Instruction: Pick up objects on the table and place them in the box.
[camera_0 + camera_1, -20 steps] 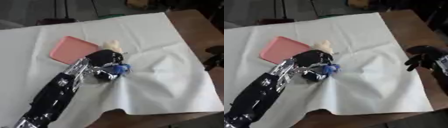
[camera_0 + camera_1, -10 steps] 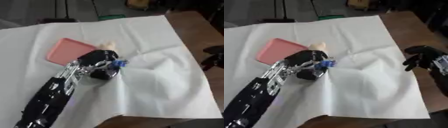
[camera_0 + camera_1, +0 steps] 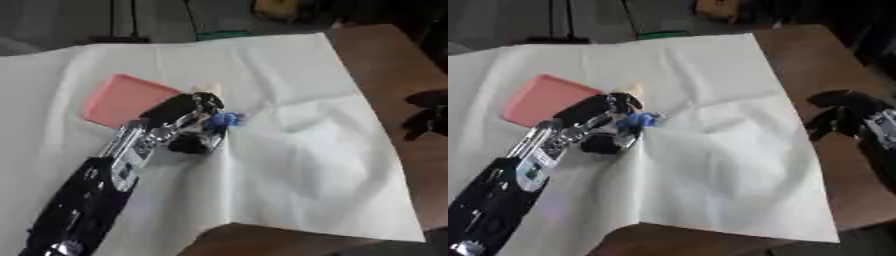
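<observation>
One pink box (image 3: 122, 97), one blue object (image 3: 226, 119)

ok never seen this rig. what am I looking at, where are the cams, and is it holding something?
It is a humanoid upper body driven by a person. Both pictures come from one stereo camera in its head, looking down at the table: left eye and right eye, same moment.

The black and silver arm from the lower left ends in the left hand. Its fingers are curled round a small blue object; I cannot tell what it is. The right hand hangs at the right edge over bare brown table, fingers curled, holding nothing.

A white cloth covers most of the table. On it lies a flat pink box, just beyond the left hand, and a small cream object shows beside the box.
</observation>
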You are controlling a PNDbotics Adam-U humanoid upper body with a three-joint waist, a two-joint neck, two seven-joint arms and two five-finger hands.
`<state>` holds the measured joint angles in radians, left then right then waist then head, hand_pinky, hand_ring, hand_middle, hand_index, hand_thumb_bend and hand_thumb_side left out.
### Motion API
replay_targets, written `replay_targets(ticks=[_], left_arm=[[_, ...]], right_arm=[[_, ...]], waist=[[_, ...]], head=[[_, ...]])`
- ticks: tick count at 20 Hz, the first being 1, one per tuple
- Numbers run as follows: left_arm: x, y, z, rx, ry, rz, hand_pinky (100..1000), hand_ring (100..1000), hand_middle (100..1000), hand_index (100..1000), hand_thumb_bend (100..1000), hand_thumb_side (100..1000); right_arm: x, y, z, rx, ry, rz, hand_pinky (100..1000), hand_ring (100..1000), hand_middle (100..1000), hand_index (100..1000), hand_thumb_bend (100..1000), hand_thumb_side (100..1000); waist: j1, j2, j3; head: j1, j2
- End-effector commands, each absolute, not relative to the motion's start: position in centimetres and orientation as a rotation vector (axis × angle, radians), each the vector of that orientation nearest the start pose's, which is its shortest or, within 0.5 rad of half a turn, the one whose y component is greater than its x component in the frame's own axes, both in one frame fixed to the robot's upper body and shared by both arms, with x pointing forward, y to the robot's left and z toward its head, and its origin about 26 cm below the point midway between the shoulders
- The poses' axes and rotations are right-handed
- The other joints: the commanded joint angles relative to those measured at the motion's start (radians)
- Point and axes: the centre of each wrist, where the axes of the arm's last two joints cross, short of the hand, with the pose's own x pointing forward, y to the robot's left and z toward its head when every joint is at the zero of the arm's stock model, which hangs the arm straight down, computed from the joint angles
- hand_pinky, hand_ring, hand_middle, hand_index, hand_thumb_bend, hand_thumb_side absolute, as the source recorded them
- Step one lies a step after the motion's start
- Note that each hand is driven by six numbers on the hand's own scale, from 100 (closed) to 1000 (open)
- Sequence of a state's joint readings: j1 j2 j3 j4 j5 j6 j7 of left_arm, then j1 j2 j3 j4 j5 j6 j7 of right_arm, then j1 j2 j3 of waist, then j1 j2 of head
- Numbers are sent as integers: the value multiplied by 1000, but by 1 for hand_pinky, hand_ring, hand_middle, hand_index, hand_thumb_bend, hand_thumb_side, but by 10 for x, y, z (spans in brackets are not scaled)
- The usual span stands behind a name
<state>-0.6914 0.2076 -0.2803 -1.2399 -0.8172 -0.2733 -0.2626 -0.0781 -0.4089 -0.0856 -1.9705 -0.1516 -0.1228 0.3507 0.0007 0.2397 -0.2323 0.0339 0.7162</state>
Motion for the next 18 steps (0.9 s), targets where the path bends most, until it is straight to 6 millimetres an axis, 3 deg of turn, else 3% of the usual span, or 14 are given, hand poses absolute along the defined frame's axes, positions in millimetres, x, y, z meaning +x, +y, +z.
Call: replay_targets(ticks=[1,2,4,5,6,7,11,12,13,15,17,18], left_arm=[[418,169,138,528,-1847,-1532,787,746,805,714,100,194],[417,170,139,524,-1842,-1538,787,746,805,714,100,194],[416,172,142,521,-1845,-1522,774,738,796,683,100,402],[416,173,143,517,-1854,-1502,766,731,789,651,100,697],[415,173,143,509,-1866,-1482,766,731,789,651,100,697],[415,174,143,500,-1877,-1464,758,725,783,620,100,1000],[415,175,140,461,-1916,-1380,752,720,780,609,100,1000],[415,176,139,454,-1913,-1374,752,720,781,616,100,861],[415,176,138,448,-1903,-1379,755,722,784,629,100,524],[415,177,140,450,-1885,-1394,756,720,779,618,100,481],[413,177,144,453,-1900,-1388,748,713,769,587,100,852],[413,178,145,451,-1913,-1371,745,710,767,581,100,951]], right_arm=[[273,-319,158,11,-2097,663,525,615,748,746,100,958],[273,-319,158,11,-2096,663,525,615,748,746,100,958],[273,-320,157,10,-2096,662,525,615,748,745,100,957],[273,-320,157,9,-2097,661,525,615,748,745,100,957],[273,-320,157,9,-2097,661,525,615,748,745,100,957],[273,-320,157,9,-2097,661,525,615,747,745,100,957],[273,-320,157,9,-2097,660,525,615,747,745,100,957],[273,-320,157,9,-2097,660,525,615,747,745,100,957],[273,-320,157,9,-2097,659,525,615,747,745,100,957],[273,-320,157,8,-2096,659,525,615,747,745,100,957],[273,-320,157,7,-2096,658,525,615,747,745,100,956],[273,-320,157,7,-2096,658,525,615,747,745,100,956]], waist=[[-2,-20,2],[-2,-20,2],[-3,-20,4],[-3,-20,4],[-3,-20,4],[-4,-20,4],[-4,-20,5],[-4,-20,5],[-4,-21,5],[-4,-21,5],[-4,-22,6],[-3,-22,6]], head=[[-4,-6],[-6,-5],[-7,-4],[-8,-4],[-8,-4],[-9,-4],[-9,-4],[-10,-4],[-10,-4],[-12,-3],[-12,-2],[-13,-2]])
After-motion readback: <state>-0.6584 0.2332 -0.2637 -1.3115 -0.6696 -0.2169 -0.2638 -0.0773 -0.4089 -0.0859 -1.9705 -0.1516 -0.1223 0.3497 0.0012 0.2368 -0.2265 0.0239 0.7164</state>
